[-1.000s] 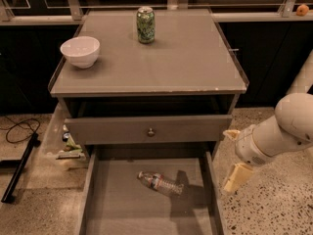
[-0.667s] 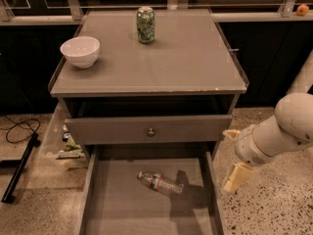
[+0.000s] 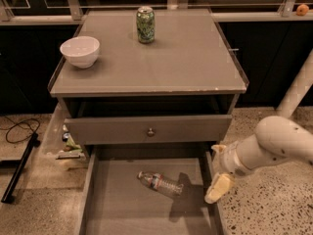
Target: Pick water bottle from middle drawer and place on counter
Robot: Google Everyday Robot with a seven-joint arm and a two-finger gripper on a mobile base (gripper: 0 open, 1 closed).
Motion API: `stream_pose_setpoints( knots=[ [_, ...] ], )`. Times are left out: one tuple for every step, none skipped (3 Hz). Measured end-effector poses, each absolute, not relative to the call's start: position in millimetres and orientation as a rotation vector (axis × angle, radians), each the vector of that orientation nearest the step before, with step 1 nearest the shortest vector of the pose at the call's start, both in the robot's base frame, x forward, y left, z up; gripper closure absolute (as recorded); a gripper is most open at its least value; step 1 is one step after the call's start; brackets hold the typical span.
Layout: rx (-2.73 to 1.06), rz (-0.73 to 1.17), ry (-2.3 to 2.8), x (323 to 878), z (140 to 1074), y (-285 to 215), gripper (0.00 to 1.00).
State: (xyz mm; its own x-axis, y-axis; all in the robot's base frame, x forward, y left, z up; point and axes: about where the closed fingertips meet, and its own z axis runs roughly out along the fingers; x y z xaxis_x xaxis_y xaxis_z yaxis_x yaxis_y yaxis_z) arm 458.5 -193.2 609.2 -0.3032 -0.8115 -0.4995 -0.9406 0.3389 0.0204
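The water bottle (image 3: 160, 183), clear with a white cap and a reddish-blue label, lies on its side on the floor of the open middle drawer (image 3: 122, 209). My gripper (image 3: 218, 169) hangs over the drawer's right wall, to the right of the bottle and apart from it. Its fingers (image 3: 218, 187) are spread open and hold nothing. The counter (image 3: 186, 58) is the flat top of the cabinet above.
A green soda can (image 3: 145, 25) stands at the back of the counter and a white bowl (image 3: 79, 51) sits at its left. The upper drawer with a round knob (image 3: 150, 131) is slightly pulled out above the middle drawer. Cables and a stand lie on the floor at left.
My gripper has moved a little left and down, closer to the drawer's right wall. The bottle, can and bowl have not moved.
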Motion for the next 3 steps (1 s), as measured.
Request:
stream_pose_setpoints(
  knots=[
    [-1.478,0.440,2.158,472.9,570.5,-185.3,0.00],
    [-1.442,0.501,2.060,488.2,492.5,-170.1,0.00],
    [-1.442,0.501,2.059,488.2,492.4,-169.9,0.00]
  ],
)
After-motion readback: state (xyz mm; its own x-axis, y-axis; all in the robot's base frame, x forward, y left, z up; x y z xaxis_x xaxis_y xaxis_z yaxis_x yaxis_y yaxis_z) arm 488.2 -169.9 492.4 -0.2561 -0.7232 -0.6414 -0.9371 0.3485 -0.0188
